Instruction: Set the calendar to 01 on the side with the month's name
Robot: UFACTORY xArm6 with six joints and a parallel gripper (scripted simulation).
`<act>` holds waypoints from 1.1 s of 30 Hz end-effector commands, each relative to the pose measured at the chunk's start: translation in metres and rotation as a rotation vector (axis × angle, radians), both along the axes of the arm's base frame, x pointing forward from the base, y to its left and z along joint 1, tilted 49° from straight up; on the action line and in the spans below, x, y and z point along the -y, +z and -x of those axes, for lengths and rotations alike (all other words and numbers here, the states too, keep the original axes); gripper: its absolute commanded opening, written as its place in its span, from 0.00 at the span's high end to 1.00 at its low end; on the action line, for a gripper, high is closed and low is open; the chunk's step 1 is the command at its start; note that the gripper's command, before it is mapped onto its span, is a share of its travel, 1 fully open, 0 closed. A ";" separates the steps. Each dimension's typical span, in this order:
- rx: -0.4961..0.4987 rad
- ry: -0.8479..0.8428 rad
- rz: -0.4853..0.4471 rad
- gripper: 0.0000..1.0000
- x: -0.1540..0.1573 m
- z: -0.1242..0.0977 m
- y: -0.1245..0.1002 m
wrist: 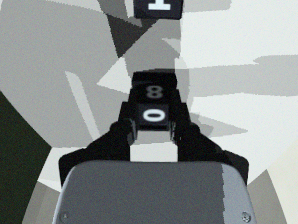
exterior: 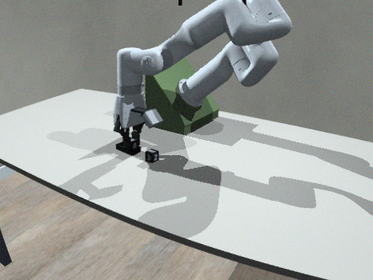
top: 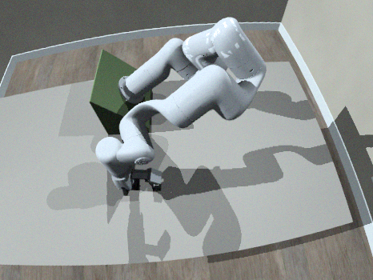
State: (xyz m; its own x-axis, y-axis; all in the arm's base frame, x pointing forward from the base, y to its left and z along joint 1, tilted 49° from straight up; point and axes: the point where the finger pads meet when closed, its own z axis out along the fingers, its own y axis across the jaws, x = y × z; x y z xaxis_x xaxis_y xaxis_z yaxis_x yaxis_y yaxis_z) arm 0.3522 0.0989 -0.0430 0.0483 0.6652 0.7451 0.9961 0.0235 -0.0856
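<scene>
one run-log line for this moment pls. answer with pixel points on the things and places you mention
gripper [top: 130, 189] [exterior: 130, 140] [wrist: 153, 100]: closed on 0/8 cube [exterior: 134, 143] [wrist: 154, 115] | tray [exterior: 125, 148] [wrist: 154, 77]: on table | second cube [top: 157, 187] [exterior: 152, 156] [wrist: 159, 9]: outside tray | calendar: unset

And here's the arm [top: 200, 94] [exterior: 204, 28], smooth pale grey-white with rounded, tube-like links, leading down to a black-fingered gripper [exterior: 130, 140] [wrist: 153, 100], and two small screws on that grey housing [wrist: 150, 192]

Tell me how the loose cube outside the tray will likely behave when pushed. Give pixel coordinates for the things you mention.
The loose cube [exterior: 151, 155] [wrist: 158, 7] will probably slide rather than roll, given its flat faces. It should hardly tip under a low push, being as wide as it is tall. It looks rigid, with straight edges, so squeezing probably won't deform it.
</scene>
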 end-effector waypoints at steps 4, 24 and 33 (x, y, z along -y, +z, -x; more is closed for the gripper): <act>0.002 -0.001 0.001 0.73 0.001 -0.001 0.000; 0.002 -0.001 0.001 0.73 0.070 -0.008 0.062; 0.002 -0.001 0.001 0.73 0.075 -0.008 0.067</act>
State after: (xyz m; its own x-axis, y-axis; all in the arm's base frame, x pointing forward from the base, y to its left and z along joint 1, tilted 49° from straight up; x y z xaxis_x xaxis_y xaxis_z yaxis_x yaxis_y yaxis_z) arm 0.3591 0.0253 0.0221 0.0490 0.6651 0.7451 0.9960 0.0232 -0.0862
